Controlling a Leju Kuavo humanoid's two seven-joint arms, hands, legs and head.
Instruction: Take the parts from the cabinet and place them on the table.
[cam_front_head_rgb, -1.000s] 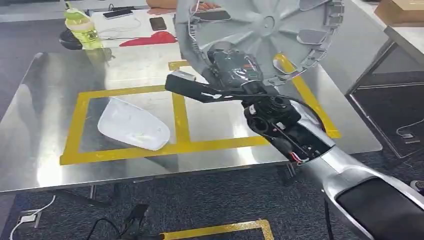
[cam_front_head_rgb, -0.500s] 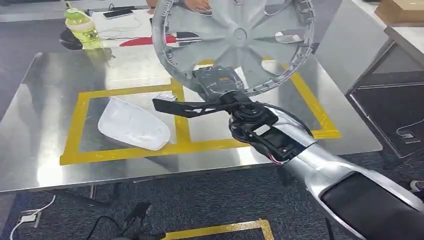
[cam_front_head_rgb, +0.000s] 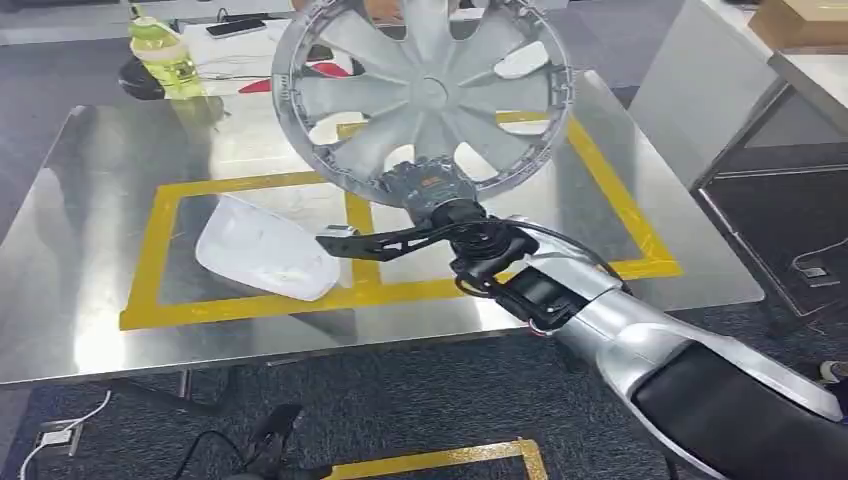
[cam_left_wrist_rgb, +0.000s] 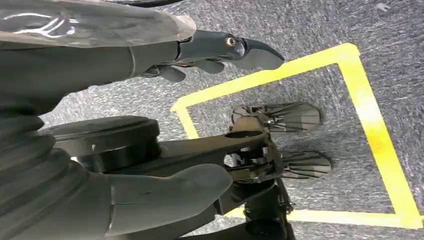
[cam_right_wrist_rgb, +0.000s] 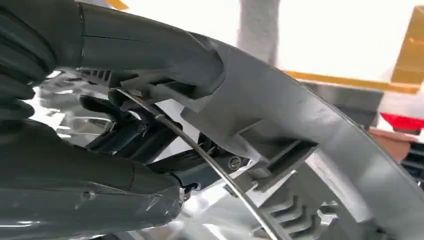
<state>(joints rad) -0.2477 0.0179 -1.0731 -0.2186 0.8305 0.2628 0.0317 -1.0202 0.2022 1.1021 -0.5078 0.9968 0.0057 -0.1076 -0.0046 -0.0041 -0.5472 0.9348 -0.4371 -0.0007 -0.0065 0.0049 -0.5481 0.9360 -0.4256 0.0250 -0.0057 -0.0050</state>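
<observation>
A large grey wheel cover (cam_front_head_rgb: 425, 95) with spokes hangs above the steel table (cam_front_head_rgb: 90, 240), over the right taped square. My right hand (cam_front_head_rgb: 430, 190) grips its lower rim; in the right wrist view the fingers (cam_right_wrist_rgb: 150, 55) wrap the ribbed rim (cam_right_wrist_rgb: 300, 130) and its wire ring. A white curved shell part (cam_front_head_rgb: 262, 250) lies inside the left taped square. My left hand (cam_left_wrist_rgb: 150, 125) hangs over the grey carpet, fingers apart, holding nothing.
Yellow tape (cam_front_head_rgb: 350, 235) marks two squares on the table. A green bottle (cam_front_head_rgb: 160, 50), phones and a red piece sit at the far edge. A pale-topped table stands to the right. Yellow floor tape (cam_left_wrist_rgb: 370, 125) lies on the carpet.
My right arm has swung the wheel cover leftward and turned it, so its spokes now face me more squarely. The white shell has not moved.
</observation>
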